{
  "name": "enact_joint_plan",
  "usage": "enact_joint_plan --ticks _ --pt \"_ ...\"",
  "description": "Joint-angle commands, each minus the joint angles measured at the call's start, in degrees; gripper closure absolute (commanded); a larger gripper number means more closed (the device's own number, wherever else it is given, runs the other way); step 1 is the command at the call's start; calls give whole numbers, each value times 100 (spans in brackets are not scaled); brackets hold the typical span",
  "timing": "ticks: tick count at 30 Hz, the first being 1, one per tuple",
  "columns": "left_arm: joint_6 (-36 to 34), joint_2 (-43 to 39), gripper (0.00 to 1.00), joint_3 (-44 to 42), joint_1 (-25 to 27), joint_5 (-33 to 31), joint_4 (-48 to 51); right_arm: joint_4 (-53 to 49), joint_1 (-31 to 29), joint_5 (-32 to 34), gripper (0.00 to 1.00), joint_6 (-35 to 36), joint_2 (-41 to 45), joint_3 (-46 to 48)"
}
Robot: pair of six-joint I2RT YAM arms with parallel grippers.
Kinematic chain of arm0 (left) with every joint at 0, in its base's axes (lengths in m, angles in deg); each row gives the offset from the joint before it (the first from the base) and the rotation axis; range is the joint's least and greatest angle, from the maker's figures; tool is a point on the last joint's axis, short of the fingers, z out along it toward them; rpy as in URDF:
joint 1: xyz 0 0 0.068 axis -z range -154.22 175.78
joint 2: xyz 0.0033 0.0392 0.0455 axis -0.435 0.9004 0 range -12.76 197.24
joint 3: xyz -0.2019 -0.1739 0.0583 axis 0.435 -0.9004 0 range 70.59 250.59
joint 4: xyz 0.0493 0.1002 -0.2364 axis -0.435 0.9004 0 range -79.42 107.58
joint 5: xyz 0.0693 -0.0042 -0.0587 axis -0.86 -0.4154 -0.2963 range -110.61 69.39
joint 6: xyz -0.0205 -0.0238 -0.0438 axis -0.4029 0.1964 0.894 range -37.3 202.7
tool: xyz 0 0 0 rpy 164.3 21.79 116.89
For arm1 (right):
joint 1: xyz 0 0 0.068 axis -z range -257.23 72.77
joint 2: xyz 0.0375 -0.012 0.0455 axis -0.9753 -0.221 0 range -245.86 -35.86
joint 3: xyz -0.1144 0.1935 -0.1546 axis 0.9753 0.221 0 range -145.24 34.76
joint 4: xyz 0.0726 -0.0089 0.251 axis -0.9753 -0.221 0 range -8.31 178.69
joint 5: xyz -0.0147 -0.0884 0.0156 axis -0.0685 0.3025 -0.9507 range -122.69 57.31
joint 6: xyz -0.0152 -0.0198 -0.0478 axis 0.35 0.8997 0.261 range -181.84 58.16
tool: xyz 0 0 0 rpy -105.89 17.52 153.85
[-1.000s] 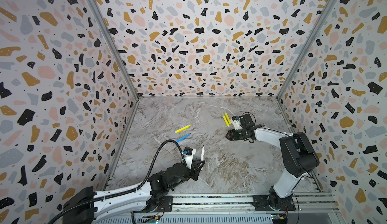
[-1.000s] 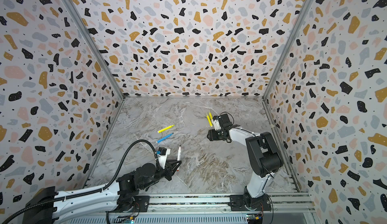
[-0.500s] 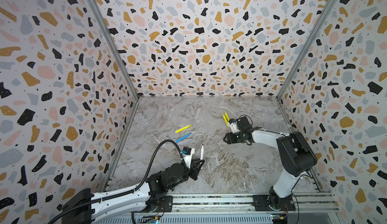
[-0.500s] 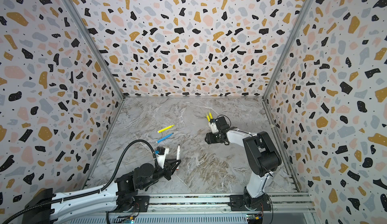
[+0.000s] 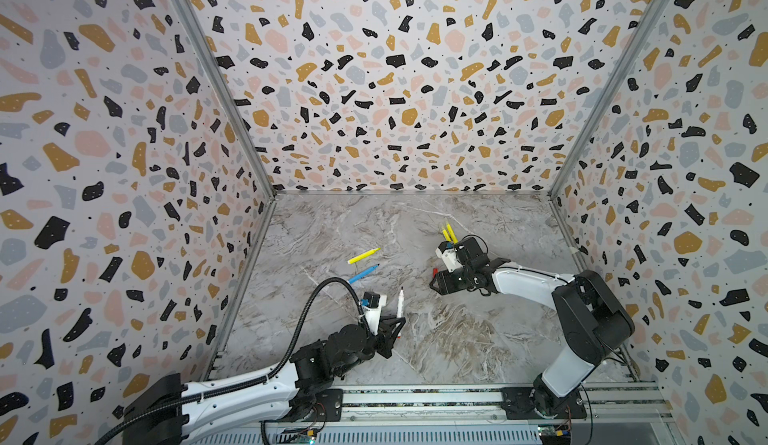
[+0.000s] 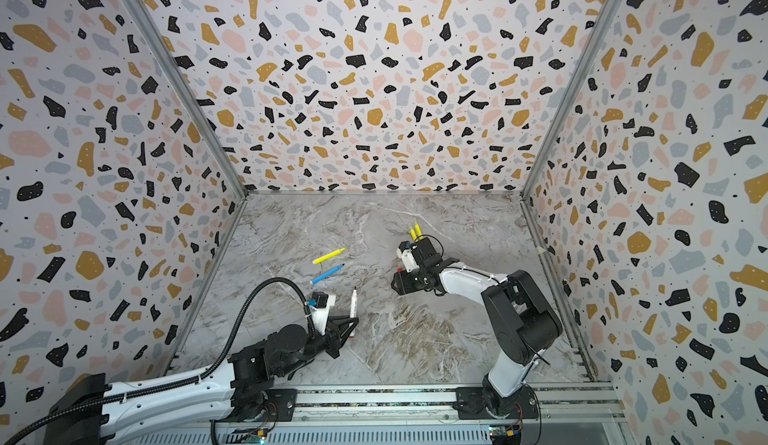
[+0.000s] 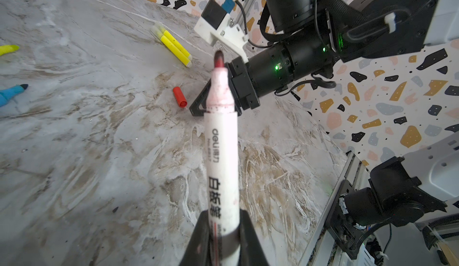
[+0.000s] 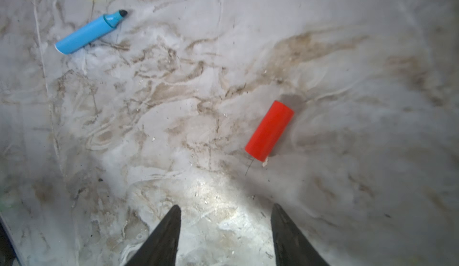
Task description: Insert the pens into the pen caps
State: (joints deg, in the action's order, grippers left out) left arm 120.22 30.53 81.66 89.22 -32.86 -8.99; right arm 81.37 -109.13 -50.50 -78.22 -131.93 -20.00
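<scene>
Pen by pen from the left: a lone yellow pen (image 5: 363, 255) lies on the marbled tabletop (image 5: 478, 339), its pointed tip toward the right. A blue pen (image 5: 363, 273) lies just beside it, nearly parallel, with its dark tip bare (image 8: 90, 32). Both show the same way in both top views (image 6: 328, 256) (image 6: 327, 274).

Next comes the left gripper (image 5: 397, 327), its jaws clamped on the lower end of a white pen (image 5: 400, 302). The left wrist view shows this pen (image 7: 221, 140) close up, with black print on the barrel and an uncapped dark red tip pointing away from the arm.

Right of it, a red cap (image 5: 434, 272) lies on its side on the tabletop, touching nothing. The right gripper (image 5: 433, 285) is low over the table beside the cap. In the right wrist view its jaws stand apart with only bare table between the fingertips (image 8: 171, 227), and the red cap (image 8: 269, 130) lies ahead of them, clear of both.

Farther back and slightly right, a pair of yellow pens (image 5: 449, 233) lie side by side, touching. Their far ends look pale (image 7: 175, 44); whether those are caps I cannot tell.
</scene>
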Motion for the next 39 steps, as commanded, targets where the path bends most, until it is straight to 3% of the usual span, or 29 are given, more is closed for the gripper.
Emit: enact_joint_plan --ticks 1,6,13,21,28,39 --pt "-26 -105 100 62 16 -141 -122 -229 26 156 41 112 237 -503" --pt "1 -140 100 49 11 -203 -95 -548 -47 331 42 205 -465 -1387" --pt "10 -442 100 88 17 -338 203 -1178 -599 1161 44 324 -1803 -2723" --pt "19 -975 100 71 5 -536 732 -1466 -1015 1896 47 469 -2748 -3693" --pt "10 -1165 100 36 2 -639 868 -1648 -1178 2564 51 530 -2943 -3832" --pt "-43 -980 100 106 2 -624 795 -1463 -1177 2229 69 552 -2625 -3384"
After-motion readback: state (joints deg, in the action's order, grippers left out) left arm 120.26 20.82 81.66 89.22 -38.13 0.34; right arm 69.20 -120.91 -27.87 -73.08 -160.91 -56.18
